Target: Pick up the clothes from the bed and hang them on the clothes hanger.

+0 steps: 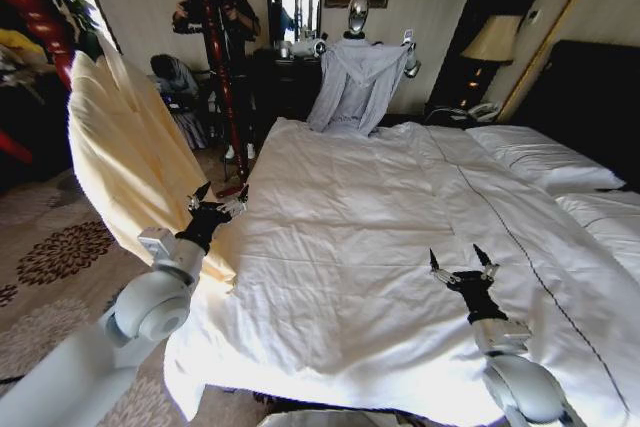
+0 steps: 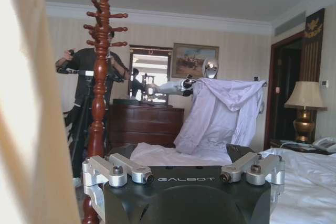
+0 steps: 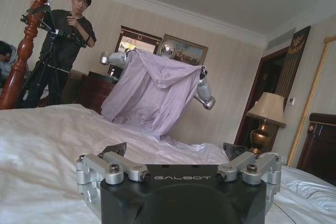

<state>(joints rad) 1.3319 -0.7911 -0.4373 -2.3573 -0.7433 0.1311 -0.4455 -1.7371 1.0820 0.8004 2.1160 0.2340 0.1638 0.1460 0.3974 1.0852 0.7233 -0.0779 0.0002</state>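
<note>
The clothes, a pale cream-yellow garment, hang in folds off the bed's left side, above the carpet; the same fabric fills the edge of the left wrist view. Their top is in view at the upper left, and the wooden clothes hanger is in view too. My left gripper is open right beside the garment's lower edge, with nothing between its fingers. My right gripper is open too, hovering well above the white duvet of the bed near its front right.
Another robot at the far end of the bed holds up a grey-lavender garment. A red-brown wooden coat stand rises left of the bed, with a person and tripod behind it. Pillows lie on the right; patterned carpet lies on the left.
</note>
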